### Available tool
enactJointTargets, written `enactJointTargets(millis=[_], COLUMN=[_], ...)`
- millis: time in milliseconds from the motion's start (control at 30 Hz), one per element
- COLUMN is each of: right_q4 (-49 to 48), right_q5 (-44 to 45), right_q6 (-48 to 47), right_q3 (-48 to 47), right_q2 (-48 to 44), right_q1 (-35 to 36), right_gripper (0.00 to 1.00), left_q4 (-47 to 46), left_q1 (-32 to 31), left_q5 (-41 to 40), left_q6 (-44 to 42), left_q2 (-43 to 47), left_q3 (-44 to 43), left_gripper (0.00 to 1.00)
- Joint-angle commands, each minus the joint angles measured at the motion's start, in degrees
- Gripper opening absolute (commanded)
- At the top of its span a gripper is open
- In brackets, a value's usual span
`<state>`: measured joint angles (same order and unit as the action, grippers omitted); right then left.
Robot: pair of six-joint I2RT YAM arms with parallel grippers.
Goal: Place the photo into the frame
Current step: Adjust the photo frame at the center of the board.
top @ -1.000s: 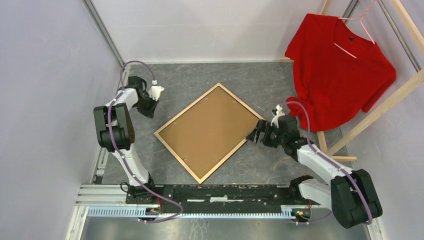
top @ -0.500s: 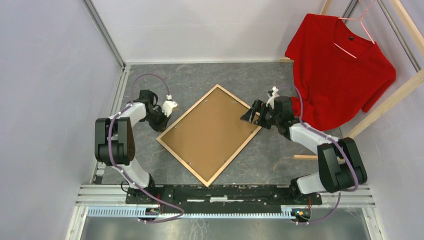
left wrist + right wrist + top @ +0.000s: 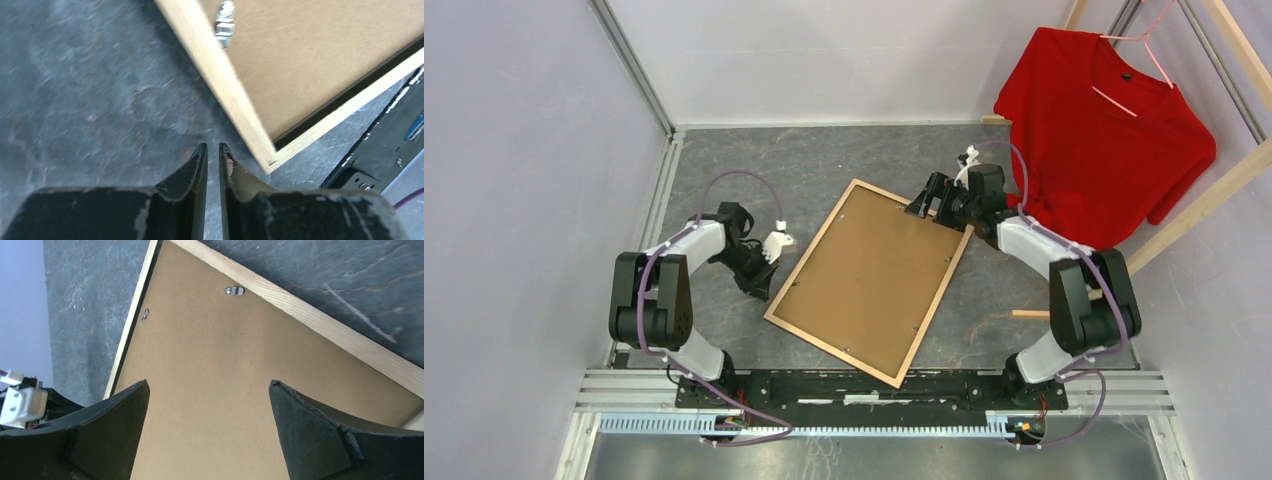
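Observation:
The frame (image 3: 810, 249) lies back up on the grey table, its light wood rails around a plain brown backing board (image 3: 869, 280). The photo is hidden. My left gripper (image 3: 761, 284) is shut and empty, low on the table just outside the frame's left corner; in the left wrist view its tips (image 3: 213, 146) sit beside the wood rail (image 3: 235, 100). My right gripper (image 3: 921, 205) is open above the frame's far corner. In the right wrist view it (image 3: 209, 382) spreads wide over the backing board (image 3: 210, 355), touching nothing that I can see.
A red shirt (image 3: 1104, 130) hangs on a wooden rack at the right, close behind my right arm. The rack's wooden foot rests on the table at the right. Small metal clips (image 3: 234, 290) hold the board. A black rail (image 3: 864, 385) runs along the near edge.
The frame has turned anticlockwise and slid mostly to the right. My left gripper has moved nearer and right along its left side. My right gripper has moved farther back to the far corner.

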<state>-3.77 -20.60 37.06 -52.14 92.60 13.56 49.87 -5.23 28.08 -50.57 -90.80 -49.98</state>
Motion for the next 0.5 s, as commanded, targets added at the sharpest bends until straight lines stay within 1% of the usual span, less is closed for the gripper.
enactJointTargets(millis=[0,100,200,300,333,400,467], right_q4=[7.64,10.99,11.78,8.86,6.37,2.63,-0.33], right_q5=[6.47,11.23,12.04,9.8,8.06,3.87,0.89], right_q6=[-5.09,-6.39,-6.56,-5.64,-5.0,-3.42,-1.71], right_q3=[1.46,7.14,14.54,22.06,23.94,26.58,27.26], right_q2=[-10.84,-16.5,-21.43,-25.4,-25.89,-25.13,-22.97], right_q1=[-0.61,-1.56,-2.98,-3.44,-3.45,-3.39,-3.38], right_gripper=[0.97,0.97,0.97,0.97,0.97,0.97,0.97], left_q4=[-0.35,-0.3,-0.56,-0.57,-0.52,0.16,0.39], left_q1=[4.52,5.15,5.15,5.17,5.11,4.74,4.71], left_q5=[-0.47,0.81,3.7,6.02,6.31,7.06,7.74], left_q6=[-1.54,0.36,2.42,5.02,5.56,4.73,3.63], left_q2=[-0.75,-2.32,-2.8,-4.34,-4.9,-5.61,-5.82], left_q3=[-4.24,-7.48,-9.32,-10.34,-10.33,-9.76,-8.57], left_gripper=[0.22,0.26,0.33,0.38,0.39,0.4,0.4])
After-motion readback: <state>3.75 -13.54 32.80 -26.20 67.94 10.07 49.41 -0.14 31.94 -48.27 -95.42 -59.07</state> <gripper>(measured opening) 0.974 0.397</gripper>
